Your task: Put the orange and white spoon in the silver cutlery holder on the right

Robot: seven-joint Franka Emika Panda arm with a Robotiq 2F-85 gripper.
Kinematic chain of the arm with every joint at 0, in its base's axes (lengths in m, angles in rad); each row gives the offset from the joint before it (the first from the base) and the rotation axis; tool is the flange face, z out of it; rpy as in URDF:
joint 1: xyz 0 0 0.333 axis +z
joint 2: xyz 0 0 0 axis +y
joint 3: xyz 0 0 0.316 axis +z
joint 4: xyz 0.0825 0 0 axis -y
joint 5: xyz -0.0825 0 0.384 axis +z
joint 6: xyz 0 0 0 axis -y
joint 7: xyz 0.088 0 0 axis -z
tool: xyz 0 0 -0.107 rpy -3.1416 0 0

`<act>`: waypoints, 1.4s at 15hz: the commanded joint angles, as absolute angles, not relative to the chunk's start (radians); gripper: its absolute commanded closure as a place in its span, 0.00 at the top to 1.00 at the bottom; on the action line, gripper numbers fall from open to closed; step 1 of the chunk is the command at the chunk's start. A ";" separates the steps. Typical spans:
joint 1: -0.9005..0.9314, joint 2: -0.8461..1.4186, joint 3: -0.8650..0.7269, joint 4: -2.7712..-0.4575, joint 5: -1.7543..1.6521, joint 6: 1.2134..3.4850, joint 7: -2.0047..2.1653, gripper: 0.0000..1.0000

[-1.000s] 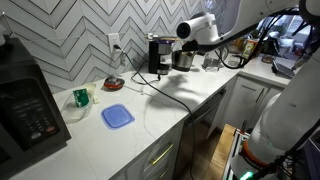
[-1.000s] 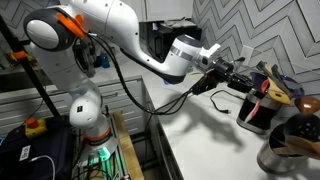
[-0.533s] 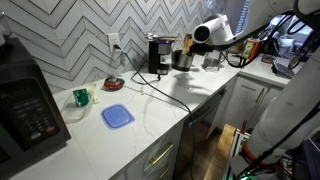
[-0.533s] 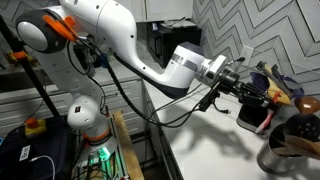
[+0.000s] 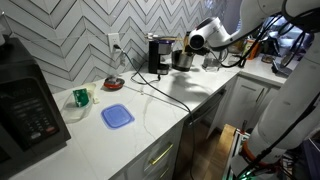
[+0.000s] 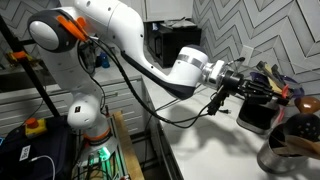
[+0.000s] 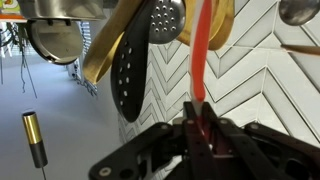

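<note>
My gripper point(image 7: 200, 128) is shut on the orange-red handle of the spoon point(image 7: 201, 50), which sticks out straight ahead between the jaws; its white part shows beside the red. In both exterior views the gripper point(image 5: 189, 43) point(image 6: 249, 87) hangs just above a utensil-filled holder. The shiny silver cutlery holder point(image 5: 183, 60) stands beside the black coffee machine point(image 5: 157, 54). In the wrist view, shiny silver metal point(image 7: 60, 10) shows at the top left. The spoon tip is among the standing utensils.
A black slotted spatula point(image 7: 135, 65) and a wooden utensil point(image 7: 105, 50) stand close to the spoon. More utensils lie on top of the coffee machine. A green cup point(image 5: 81, 97) and a blue square lid point(image 5: 117, 116) lie on the counter. A black microwave point(image 5: 25, 105) stands at the end.
The gripper, with the spoon, has moved a little at the same height, staying near the silver holder. Its grip is unchanged.
</note>
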State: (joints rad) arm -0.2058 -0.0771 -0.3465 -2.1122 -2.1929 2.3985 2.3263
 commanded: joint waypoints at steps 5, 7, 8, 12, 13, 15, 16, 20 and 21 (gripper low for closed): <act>-0.262 0.077 -0.330 -2.032 -2.362 2.405 2.581 0.03; -0.275 0.112 -0.323 -2.015 -2.370 2.426 2.600 0.03; -0.282 0.129 -0.319 -2.007 -2.373 2.440 2.598 0.03; -0.307 0.172 -0.300 -2.000 -2.353 2.450 2.575 0.03; -0.312 0.182 -0.295 -2.000 -2.356 2.448 2.581 0.03; -0.323 0.200 -0.287 -1.998 -2.336 2.461 2.561 0.03; -0.327 0.206 -0.285 -1.998 -2.327 2.478 2.534 0.03; -0.339 0.217 -0.270 -1.988 -2.300 2.518 2.519 0.38; -0.341 0.210 -0.269 -1.988 -2.288 2.514 2.507 0.44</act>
